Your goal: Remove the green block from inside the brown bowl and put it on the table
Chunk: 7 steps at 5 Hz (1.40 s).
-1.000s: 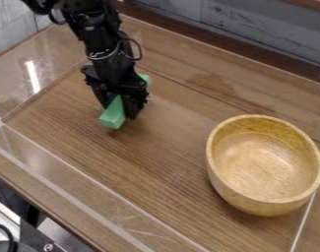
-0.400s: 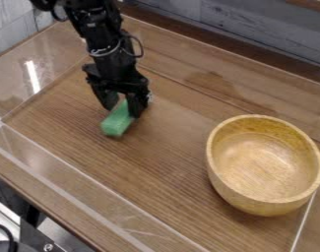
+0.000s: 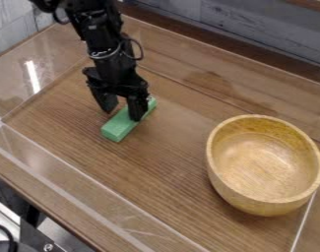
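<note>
Green block [image 3: 123,124] between open jaws, on table [image 3: 175,148].

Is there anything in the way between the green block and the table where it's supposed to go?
No, nothing visible is in the way. The green block already lies on the table, well to the left of the empty brown bowl. The gripper stands right over the block with its jaws open.

Black robot arm reaching in from the far left, wrist vertical, gripper [image 3: 124,104] pointing straight down low over the surface, fingers [image 3: 107,101] spread apart
</note>
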### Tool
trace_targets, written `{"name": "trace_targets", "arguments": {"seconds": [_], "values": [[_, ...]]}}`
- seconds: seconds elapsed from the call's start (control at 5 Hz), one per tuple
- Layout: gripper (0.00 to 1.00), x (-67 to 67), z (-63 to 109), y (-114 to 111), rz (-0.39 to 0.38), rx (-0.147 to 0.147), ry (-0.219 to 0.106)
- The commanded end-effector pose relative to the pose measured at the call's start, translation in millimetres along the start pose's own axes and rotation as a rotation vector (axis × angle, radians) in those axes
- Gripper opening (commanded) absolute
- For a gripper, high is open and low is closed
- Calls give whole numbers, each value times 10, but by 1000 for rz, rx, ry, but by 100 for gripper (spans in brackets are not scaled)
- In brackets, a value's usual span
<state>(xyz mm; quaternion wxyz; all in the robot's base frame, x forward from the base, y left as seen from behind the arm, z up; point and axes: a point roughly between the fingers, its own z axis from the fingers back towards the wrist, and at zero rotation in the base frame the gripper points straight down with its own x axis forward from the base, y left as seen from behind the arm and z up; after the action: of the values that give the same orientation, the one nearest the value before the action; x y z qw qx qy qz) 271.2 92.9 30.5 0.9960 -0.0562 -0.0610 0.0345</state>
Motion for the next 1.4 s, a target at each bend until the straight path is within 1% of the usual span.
{"name": "trace_targets", "arguments": {"seconds": [0.0,0.2,0.4,0.6,0.8,1.2], "values": [[100,114,79,64,3,13,-45],[0,110,51,84,9,10,-38],[0,112,53,111,13,8,-32],[100,116,63,136,18,7,-27],[100,114,77,163,22,7,-19],[100,108,47,205,30,6,-4]]}}
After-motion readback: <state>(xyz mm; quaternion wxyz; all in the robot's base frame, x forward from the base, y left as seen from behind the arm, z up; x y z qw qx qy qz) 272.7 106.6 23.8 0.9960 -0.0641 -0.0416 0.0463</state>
